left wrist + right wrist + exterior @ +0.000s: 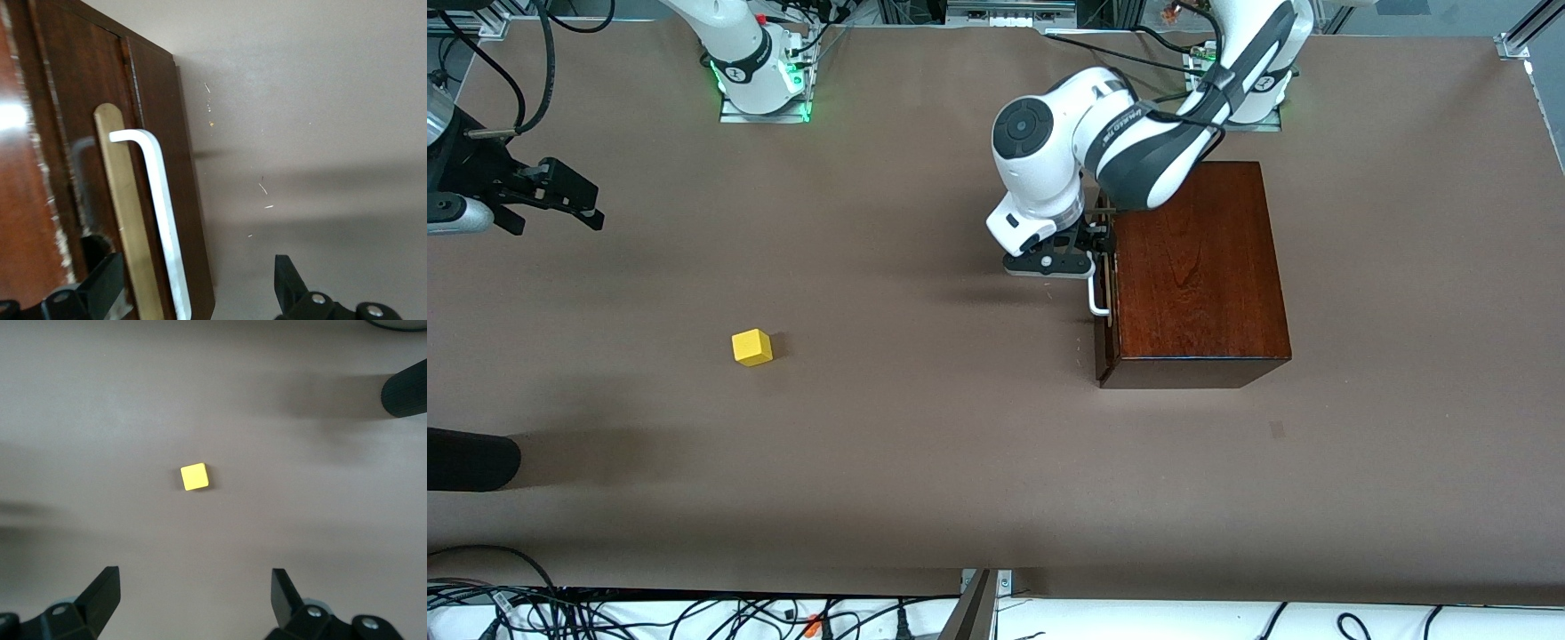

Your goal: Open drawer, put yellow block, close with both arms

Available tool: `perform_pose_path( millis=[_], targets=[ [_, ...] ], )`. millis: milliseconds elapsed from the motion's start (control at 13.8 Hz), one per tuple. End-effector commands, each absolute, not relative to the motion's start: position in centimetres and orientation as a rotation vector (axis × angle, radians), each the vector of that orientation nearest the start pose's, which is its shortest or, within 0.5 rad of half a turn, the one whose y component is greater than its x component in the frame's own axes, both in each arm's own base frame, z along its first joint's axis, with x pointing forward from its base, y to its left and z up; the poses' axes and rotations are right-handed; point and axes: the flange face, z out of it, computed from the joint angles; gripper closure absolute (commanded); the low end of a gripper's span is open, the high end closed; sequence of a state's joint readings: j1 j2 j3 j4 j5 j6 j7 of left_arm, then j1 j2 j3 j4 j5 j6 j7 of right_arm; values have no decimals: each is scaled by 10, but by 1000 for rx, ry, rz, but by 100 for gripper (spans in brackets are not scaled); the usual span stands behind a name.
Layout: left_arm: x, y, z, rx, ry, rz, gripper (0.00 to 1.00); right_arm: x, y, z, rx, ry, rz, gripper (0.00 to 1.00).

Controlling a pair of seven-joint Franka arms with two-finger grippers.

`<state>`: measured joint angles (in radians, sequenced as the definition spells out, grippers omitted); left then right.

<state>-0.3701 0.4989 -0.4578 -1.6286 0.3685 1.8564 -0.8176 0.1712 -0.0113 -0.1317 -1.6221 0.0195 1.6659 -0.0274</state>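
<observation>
Drawer [1108, 293] sits shut in the wooden box [1196, 267]; its stiff white handle [160, 220] is the hold, and the left claw [1096, 252] straddles it, jaws open. Toward the right arm's end, the yellow block [752, 347] lies bare on the counter [925, 462], light and hard, best pinched across flat sides; the right claw [193, 600] hangs open above it.

Table [925, 462]: matte brown, unpatterned. Yellow block [751, 347]: bright yellow on every visible face. Wooden box [1196, 267]: glossy dark reddish-brown with visible wood grain. Drawer [160, 173] front: dark reddish-brown, carrying a brass-coloured strip [127, 200] and a white bar handle [160, 200]. Arms: white shells with dark grey segments. Grippers: black. Arm bases [763, 93]: green-lit.
</observation>
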Motion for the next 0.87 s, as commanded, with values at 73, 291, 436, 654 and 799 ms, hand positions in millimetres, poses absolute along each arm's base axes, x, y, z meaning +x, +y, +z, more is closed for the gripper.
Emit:
perform_pose_path(
  millis=[73,291,436,654,799],
  targets=[
    [491,-429,322,-2866,206,23,0,560,22,619,-3100,-113,-81,0],
    [493,-428,312,-2864,208,33,0,560,22,619,-3100,-111,-81,0],
    [494,-428,306,-2870,192,34,0,560,22,619,-3100,-113,-81,0],
    [495,-428,301,-2872,156,39,0,560,22,619,-3100,-111,-81,0],
    [494,-429,295,-2869,135,45,0,560,22,619,-3100,-113,-81,0]
  ],
)
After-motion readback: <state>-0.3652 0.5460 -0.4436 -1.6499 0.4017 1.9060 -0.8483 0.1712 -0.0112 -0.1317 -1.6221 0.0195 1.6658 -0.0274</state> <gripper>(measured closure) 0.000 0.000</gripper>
